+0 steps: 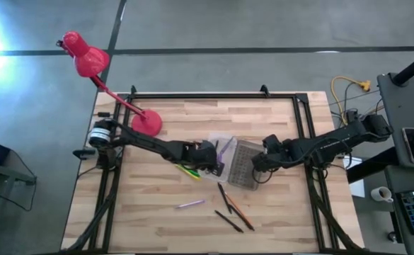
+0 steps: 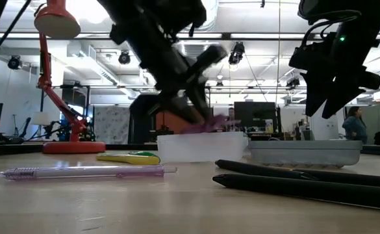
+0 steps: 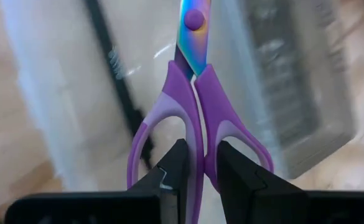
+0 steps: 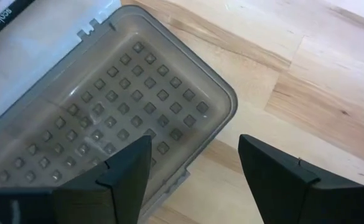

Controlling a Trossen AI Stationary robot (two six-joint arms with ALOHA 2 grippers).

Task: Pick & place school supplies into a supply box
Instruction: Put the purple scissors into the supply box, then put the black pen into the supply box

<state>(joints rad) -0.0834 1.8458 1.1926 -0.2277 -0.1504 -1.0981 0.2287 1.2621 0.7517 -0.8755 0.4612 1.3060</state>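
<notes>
Left gripper (image 3: pixel 197 171) pinches the purple scissors (image 3: pixel 197 118) by the handles, right over the clear box (image 1: pixel 221 154); its wrist view shows that grip. Right gripper (image 4: pixel 194 162), fingers spread, hovers over the grey lid (image 4: pixel 107 118) beside the box. From above, loose pens (image 1: pixel 231 209) lie on the table (image 1: pixel 277 227) near the box.

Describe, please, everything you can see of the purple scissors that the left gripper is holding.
The scissors are small, with plastic handles in two shades of purple, a purple pivot screw and blades with a rainbow metallic sheen. The blades are closed and point away from the wrist. The left gripper pinches them where the two handle loops meet, its fingers shut on them. They are off the table, over the open clear supply box, as the high view shows. The blade tips are out of the wrist view.
</notes>
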